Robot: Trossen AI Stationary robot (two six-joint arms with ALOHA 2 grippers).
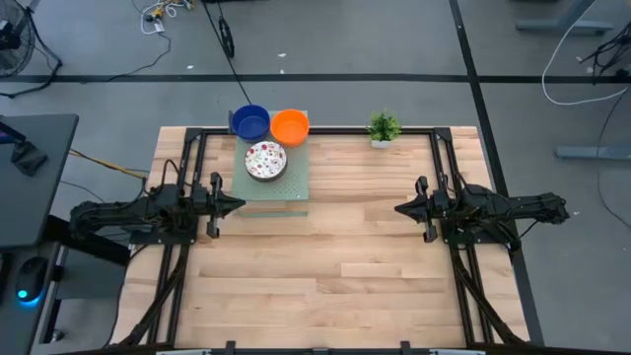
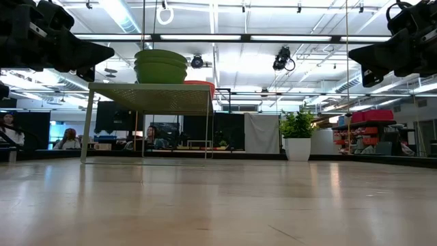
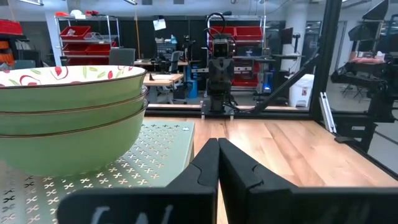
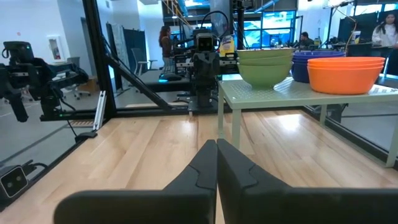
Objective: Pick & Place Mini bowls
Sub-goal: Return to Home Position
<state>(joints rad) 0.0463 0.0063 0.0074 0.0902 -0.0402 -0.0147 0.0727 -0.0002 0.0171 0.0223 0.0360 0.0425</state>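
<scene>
The mini bowls stand in three stacks on a small pale-green perforated stand (image 1: 273, 187) at the table's far left-centre. There is a dark blue stack (image 1: 250, 121), an orange stack (image 1: 290, 125), and a stack that is white with red flowers inside (image 1: 265, 160) and green outside (image 3: 68, 118). All three also show in the right wrist view: green (image 4: 266, 65), blue (image 4: 309, 62), orange (image 4: 344, 71). My left gripper (image 1: 237, 205) hovers shut beside the stand's near-left corner. My right gripper (image 1: 399, 208) hovers shut to the stand's right, pointing at it.
A small potted plant (image 1: 384, 126) stands at the far edge, right of the bowls. The stand rests on thin legs (image 2: 142, 123) with a gap beneath it. Black frame rails (image 1: 439, 158) run along the table's left, right and far sides. Bare wood lies between the two grippers.
</scene>
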